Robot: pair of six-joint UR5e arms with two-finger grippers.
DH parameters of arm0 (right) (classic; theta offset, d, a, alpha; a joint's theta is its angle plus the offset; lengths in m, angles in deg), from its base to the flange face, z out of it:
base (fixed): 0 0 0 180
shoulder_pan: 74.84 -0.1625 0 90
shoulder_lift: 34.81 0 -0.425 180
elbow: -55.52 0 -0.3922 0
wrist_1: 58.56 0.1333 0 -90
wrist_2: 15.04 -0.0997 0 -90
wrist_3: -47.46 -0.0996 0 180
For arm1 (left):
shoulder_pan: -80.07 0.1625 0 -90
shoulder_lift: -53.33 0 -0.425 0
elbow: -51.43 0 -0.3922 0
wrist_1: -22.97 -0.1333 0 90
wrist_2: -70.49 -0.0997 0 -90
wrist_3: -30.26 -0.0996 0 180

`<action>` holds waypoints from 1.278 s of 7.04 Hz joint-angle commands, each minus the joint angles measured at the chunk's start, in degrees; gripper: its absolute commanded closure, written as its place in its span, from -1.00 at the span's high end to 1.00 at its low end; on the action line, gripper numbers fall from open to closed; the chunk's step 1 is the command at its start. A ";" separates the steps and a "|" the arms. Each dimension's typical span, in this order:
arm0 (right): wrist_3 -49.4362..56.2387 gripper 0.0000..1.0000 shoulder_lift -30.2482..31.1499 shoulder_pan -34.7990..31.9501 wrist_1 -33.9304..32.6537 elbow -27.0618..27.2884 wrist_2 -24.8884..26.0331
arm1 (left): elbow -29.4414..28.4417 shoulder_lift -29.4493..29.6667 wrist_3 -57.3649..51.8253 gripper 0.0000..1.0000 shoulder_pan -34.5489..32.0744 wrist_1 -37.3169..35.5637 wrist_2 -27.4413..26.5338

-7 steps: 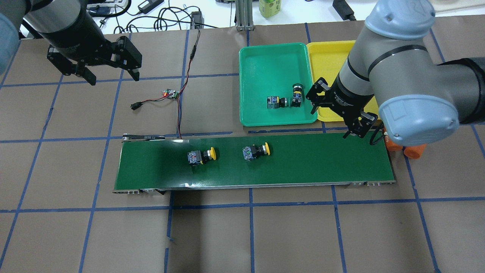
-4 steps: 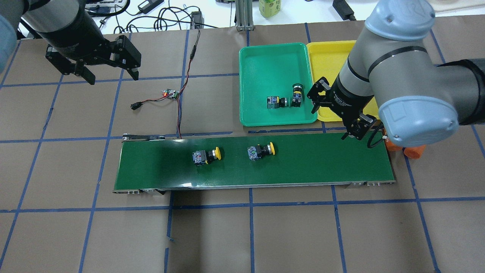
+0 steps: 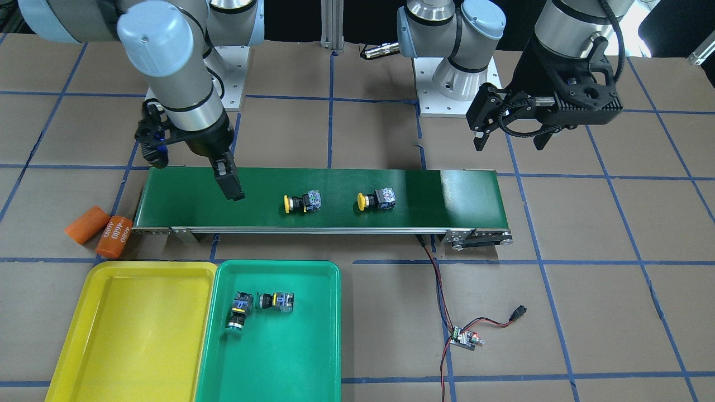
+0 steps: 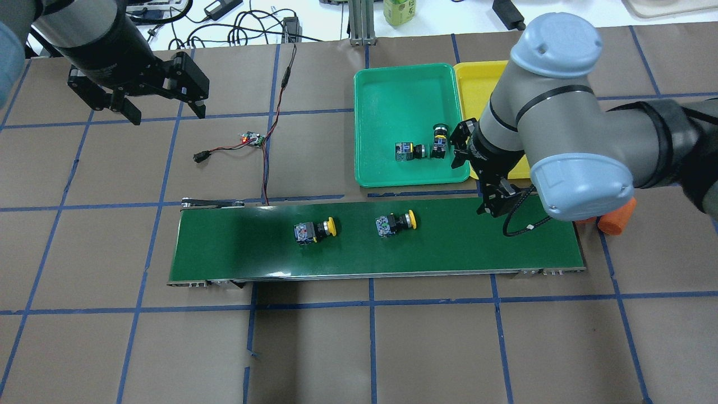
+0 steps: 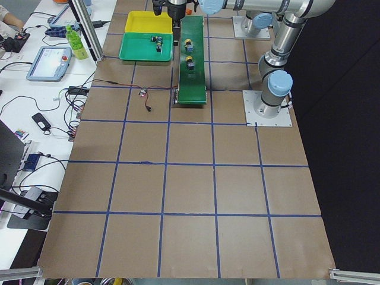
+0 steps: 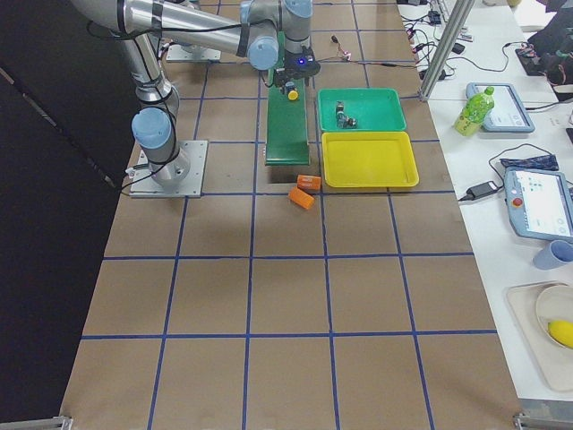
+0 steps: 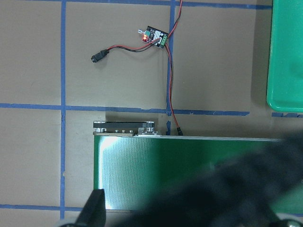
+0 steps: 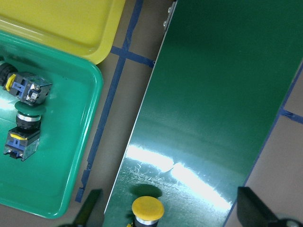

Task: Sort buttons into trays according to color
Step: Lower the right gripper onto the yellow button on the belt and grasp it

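overhead camera looks forward and down on the conveyor belt; the front one stares steeply back from the far side of the table (left and right flip there). two end cameras watch from far off, along the table. both wrist cameras hang close, looking straight down, each catching that belt.

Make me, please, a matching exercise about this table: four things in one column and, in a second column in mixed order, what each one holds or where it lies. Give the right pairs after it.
Things
1. yellow tray
2. green tray
3. conveyor belt
4. orange cylinders

States
A. carries two yellow-capped buttons
B. lie on the table, beside the belt's end
C. holds two green-capped buttons
D. has no button in it

Pairs: 1-D, 2-C, 3-A, 4-B
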 commanded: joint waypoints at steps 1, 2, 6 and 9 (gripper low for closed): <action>-2.88 1.00 -3.87 -3.65 -2.76 0.67 -0.10 | -0.01 -0.08 0.00 1.00 0.00 0.00 0.00; -3.06 1.00 -4.66 -3.66 -5.46 1.20 -0.10 | 0.08 -0.08 0.00 1.00 0.00 0.00 0.00; -4.12 1.00 -7.74 -4.27 -8.38 2.95 -0.19 | -0.01 0.10 0.00 1.00 0.00 0.00 0.00; -4.29 1.00 -8.98 -4.27 -10.32 3.23 -0.10 | -0.01 0.01 0.00 1.00 0.00 0.00 0.09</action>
